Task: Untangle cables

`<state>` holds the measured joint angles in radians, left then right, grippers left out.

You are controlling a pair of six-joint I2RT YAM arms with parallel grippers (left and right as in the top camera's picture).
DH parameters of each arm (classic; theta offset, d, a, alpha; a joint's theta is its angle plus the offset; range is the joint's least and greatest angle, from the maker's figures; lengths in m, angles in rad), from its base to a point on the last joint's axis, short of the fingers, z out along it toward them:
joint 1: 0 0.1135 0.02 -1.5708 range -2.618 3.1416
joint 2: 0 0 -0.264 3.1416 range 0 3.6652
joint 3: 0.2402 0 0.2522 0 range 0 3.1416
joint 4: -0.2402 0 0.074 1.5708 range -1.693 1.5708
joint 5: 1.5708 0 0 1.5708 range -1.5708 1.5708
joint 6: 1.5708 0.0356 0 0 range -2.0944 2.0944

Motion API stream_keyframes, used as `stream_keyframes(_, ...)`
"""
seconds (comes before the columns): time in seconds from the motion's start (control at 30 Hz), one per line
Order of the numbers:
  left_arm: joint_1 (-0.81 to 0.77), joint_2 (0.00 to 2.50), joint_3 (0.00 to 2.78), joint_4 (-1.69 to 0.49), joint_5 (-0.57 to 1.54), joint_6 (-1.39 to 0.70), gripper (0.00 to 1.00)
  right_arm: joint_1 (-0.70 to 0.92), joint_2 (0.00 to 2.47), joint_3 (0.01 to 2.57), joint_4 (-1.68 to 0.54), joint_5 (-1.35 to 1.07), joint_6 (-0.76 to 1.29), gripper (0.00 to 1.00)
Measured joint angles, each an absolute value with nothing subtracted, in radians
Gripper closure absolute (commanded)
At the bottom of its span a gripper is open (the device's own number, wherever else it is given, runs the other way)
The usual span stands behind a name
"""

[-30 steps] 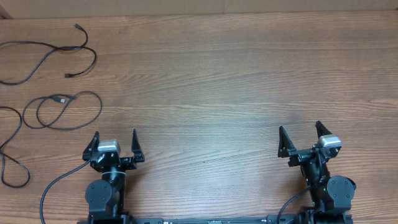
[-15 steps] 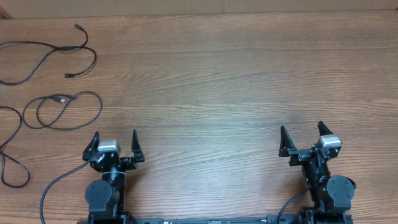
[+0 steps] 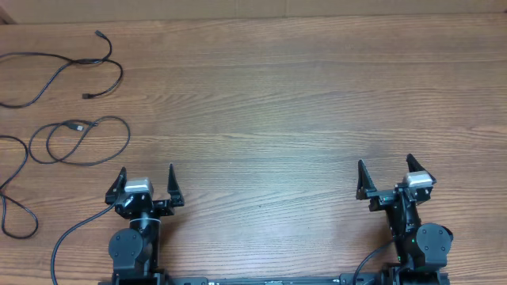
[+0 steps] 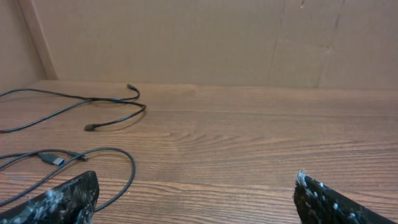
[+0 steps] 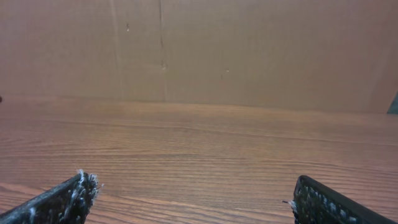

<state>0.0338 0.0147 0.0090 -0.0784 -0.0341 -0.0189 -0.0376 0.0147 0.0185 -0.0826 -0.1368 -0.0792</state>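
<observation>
A broad brown wooden bench [image 3: 277,95] with strong grain running left to right fills the overhead view, its matt top softly and evenly lit. Along its far edge stands a plain tan, cardboard-like wall panel [image 4: 186,37], upright and meeting the bench top directly. A faint vertical seam [image 5: 161,37] and a few small marks show on the panel; its left end joins a slanted corner strip [image 4: 37,43].

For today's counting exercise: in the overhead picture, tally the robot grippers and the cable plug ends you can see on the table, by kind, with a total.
Grippers: 2, the left gripper and the right gripper, both open
Cable plug ends: 4
Total: 6
The cables run off the left edge, so their own number cannot be told.
</observation>
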Motion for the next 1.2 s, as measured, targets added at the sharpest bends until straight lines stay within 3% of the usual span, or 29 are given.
stream_keyframes(1.2,0.034,0.015,0.009,-0.078,-0.034,-0.019,0.0,-0.038,0.015,0.019,-0.083,-0.111,-0.079,0.0)
